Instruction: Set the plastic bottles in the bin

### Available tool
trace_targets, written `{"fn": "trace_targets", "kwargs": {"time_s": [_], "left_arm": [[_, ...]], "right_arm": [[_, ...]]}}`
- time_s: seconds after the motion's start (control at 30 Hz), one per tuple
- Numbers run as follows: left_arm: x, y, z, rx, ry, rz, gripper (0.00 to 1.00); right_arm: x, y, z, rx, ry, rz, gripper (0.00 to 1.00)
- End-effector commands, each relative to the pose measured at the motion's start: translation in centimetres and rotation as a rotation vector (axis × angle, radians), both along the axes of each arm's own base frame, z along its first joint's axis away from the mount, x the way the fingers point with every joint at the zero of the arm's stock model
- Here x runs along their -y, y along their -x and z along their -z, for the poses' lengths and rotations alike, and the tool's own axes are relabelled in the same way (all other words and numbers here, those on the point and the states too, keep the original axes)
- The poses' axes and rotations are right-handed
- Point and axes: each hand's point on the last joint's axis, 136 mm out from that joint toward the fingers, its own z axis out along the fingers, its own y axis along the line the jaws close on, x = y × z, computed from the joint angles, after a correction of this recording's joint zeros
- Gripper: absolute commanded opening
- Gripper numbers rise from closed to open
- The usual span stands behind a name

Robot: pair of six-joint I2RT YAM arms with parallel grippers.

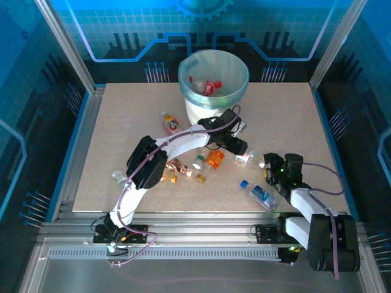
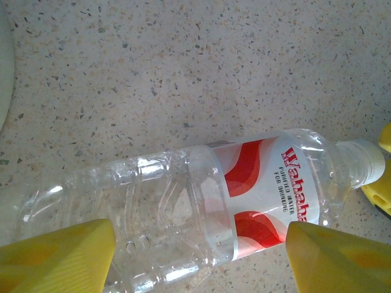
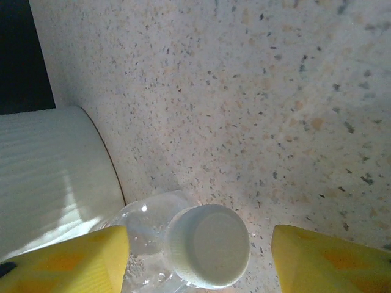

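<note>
A clear bottle (image 2: 183, 207) with a red and white label and a white cap lies flat on the table (image 2: 183, 73). My left gripper (image 2: 198, 256) is open, with its yellow fingers above the bottle, spaced along its length. From above, this bottle (image 1: 245, 158) lies right of centre under the left gripper (image 1: 240, 148). My right gripper (image 3: 198, 262) is open around a white cap (image 3: 209, 244) on a clear bottle neck, and from above it (image 1: 267, 163) sits just right of that bottle. The bin (image 1: 243, 73) at the back holds a red-labelled bottle (image 1: 206, 86).
Other bottles lie on the table: a blue-capped one (image 1: 259, 193), an orange one (image 1: 214, 160), a clear one (image 1: 199, 163), a pink one (image 1: 171, 122), and more at the left (image 1: 120, 177). A white rounded surface (image 3: 55, 177) stands left of the right gripper.
</note>
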Motion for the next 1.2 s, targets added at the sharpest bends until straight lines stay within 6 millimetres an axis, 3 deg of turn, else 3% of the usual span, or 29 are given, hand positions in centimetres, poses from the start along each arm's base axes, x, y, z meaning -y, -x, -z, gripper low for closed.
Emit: {"fn": "trace_targets", "kwargs": {"time_s": [0.0, 0.37, 0.67, 1.17], "left_arm": [[-0.6, 1.5, 2.1, -0.08, -0.029, -0.006, 0.76], [-0.7, 1.8, 2.4, -0.09, -0.031, -0.008, 0.76], [-0.8, 1.9, 2.7, -0.103, -0.029, -0.014, 0.76], [-0.9, 2.2, 2.9, -0.112, -0.029, -0.01, 0.76]], "right_arm": [[0.5, -0.1, -0.1, 0.013, -0.005, 0.077, 0.63], [0.6, -0.5, 0.4, 0.009, -0.068, 0.18, 0.58], [-0.5, -1.2, 0.2, 0.003, -0.119, 0.205, 0.61], [0.1, -2.8, 0.3, 0.015, -0.122, 0.27, 0.48]]}}
